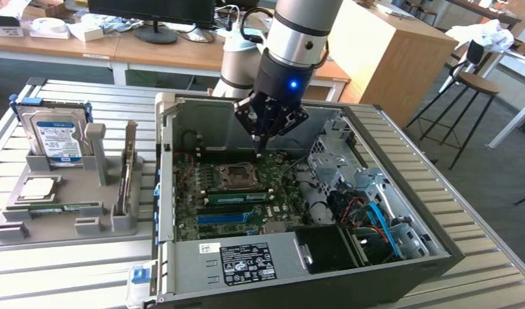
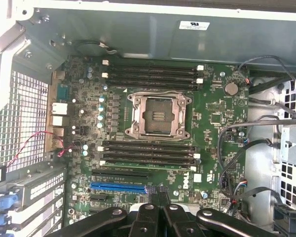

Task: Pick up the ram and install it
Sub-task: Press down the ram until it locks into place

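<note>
Above motherboard (image 2: pixel 212 118) | end effector (image 1: pixel 260 149) pressed together, nothing held | exterior view: ram (image 1: pixel 237 196) seated in slot

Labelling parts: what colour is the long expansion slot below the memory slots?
Blue expansion slot, clearest in the wrist view.

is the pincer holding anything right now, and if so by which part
Nothing is held. The pincer hangs shut and empty above the motherboard inside the open computer case.
</note>
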You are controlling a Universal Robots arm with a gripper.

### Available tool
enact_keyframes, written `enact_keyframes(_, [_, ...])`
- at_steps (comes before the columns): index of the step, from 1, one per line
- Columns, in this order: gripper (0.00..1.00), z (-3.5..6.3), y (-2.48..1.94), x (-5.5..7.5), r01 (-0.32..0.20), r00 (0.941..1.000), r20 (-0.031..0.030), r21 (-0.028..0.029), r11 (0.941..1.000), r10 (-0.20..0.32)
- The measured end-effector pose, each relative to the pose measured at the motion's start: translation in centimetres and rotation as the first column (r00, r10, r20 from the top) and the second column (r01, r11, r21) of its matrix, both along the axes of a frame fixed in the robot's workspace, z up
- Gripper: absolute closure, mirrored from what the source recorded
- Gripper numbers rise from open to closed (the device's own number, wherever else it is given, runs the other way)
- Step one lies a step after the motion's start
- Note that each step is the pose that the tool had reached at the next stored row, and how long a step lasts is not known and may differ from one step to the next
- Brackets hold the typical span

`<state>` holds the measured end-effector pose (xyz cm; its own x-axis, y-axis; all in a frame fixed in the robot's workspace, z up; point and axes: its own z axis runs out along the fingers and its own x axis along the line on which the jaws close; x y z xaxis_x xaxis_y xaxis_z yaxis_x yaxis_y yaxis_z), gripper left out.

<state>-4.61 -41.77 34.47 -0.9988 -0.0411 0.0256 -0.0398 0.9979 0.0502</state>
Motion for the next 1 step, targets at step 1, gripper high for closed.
enact_keyframes(1, [0.9, 0.0, 0.0, 0.0, 0.0, 1.0, 0.0, 0.0, 1.0, 0.0])
